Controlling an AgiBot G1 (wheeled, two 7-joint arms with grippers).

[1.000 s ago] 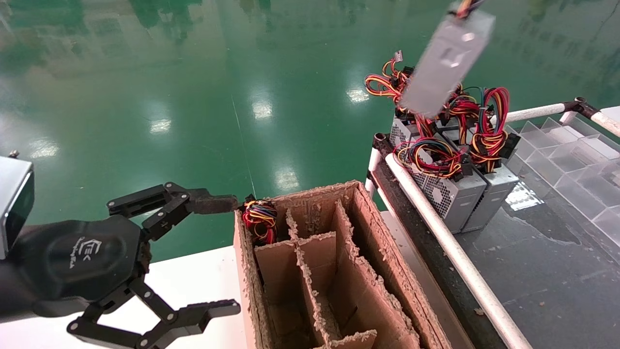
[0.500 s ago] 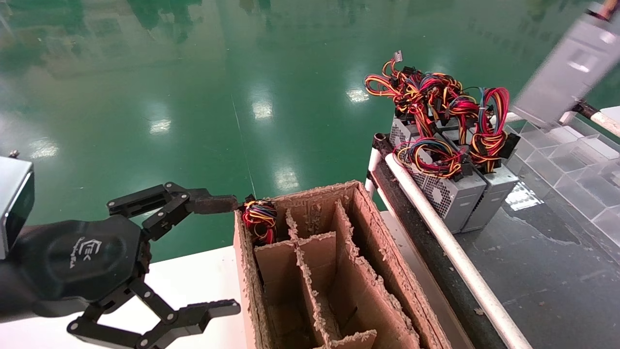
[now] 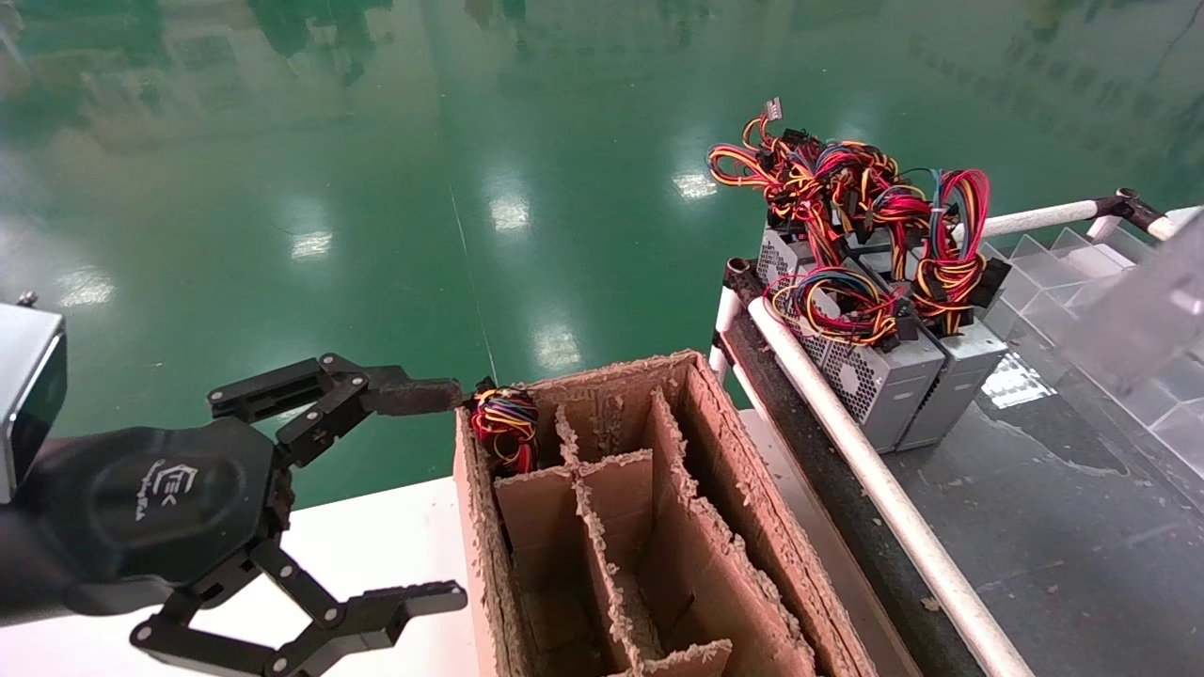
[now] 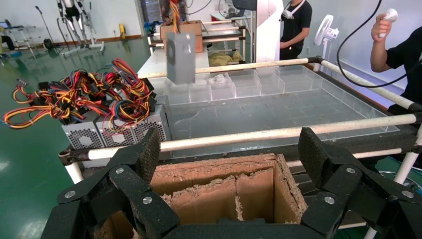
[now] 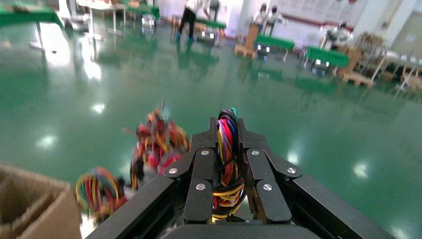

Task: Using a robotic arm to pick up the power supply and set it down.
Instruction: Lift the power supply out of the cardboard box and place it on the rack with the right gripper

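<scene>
The power supply (image 3: 1143, 324), a plain grey box, shows blurred at the right edge of the head view, low over the clear tray. The left wrist view shows the power supply (image 4: 180, 57) hanging in the air by its wires. My right gripper (image 5: 228, 130) is shut on its tied bundle of coloured wires (image 5: 226, 149); the arm itself is out of the head view. My left gripper (image 3: 450, 496) stays wide open and holds nothing, beside the near-left side of the cardboard box (image 3: 715, 489). From the left wrist, the left gripper (image 4: 230, 149) frames the box.
Vented grey supplies (image 3: 879, 376) with loose looping cables (image 3: 847, 188) stand behind a white pipe rail (image 3: 875, 489). A clear divided tray (image 3: 1082, 291) lies at the right. One box compartment holds a wire bundle (image 3: 505, 428). People (image 4: 398, 45) stand beyond the table.
The hanging power supply has swung from above the vented supplies to the right and downward, to the picture's right edge. My left gripper has not moved.
</scene>
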